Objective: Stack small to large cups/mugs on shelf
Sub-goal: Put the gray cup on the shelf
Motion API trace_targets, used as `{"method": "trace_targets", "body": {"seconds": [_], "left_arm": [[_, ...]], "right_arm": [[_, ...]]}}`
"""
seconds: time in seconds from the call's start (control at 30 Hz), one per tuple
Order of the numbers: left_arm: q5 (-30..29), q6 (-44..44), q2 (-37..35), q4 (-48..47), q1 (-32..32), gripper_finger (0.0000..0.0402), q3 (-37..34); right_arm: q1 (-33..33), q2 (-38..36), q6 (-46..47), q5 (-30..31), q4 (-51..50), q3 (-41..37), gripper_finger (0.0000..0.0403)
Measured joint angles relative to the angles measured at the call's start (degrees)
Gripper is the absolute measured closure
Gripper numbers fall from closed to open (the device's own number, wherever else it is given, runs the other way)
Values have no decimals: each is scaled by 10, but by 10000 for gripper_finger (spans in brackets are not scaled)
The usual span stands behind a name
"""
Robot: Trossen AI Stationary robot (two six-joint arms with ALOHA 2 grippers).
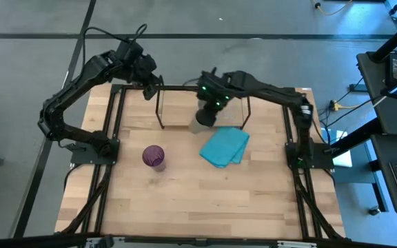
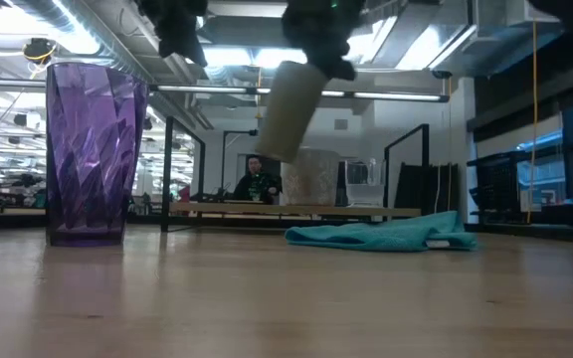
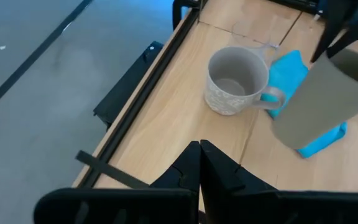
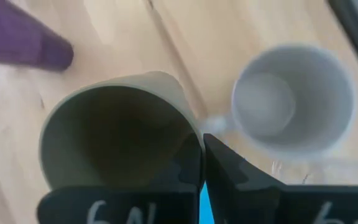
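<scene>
We saw the right claw point(image 4: 201, 149) clenched on the rim of the olive cup point(image 2: 288, 111), lifted and tilted beside the grey mug point(image 3: 236, 79) at the shelf point(image 1: 160, 103), probably for stacking, while the left claw point(image 3: 199, 155) waited clenched, holding nothing.

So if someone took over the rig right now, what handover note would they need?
Right hand: shut on the rim of the olive-green cup, held tilted in the air beside the grey mug.
Left hand: shut, empty, waiting at the shelf's far left corner.
Grey mug stands upright on the shelf base. Purple tumbler stands on the table in front, turquoise cloth lies beside it.
Done: nothing nested yet.
Left: nest the cups on the shelf. The small glass stands beside the grey mug.
</scene>
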Motion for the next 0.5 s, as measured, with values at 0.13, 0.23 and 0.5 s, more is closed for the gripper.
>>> {"method": "trace_targets", "body": {"seconds": [0.13, 0.23, 0.5], "left_arm": [[-12, -4, -1, -14, 1, 401, 0], [-16, -4, -2, -14, 1, 401, 0], [-27, -13, -2, -14, 2, 401, 0]], "right_arm": [[-13, 58, -45, 1, -11, 84, 391], [-15, 99, -94, 19, -14, 139, 391], [-20, 140, -149, 76, 3, 158, 391]]}}
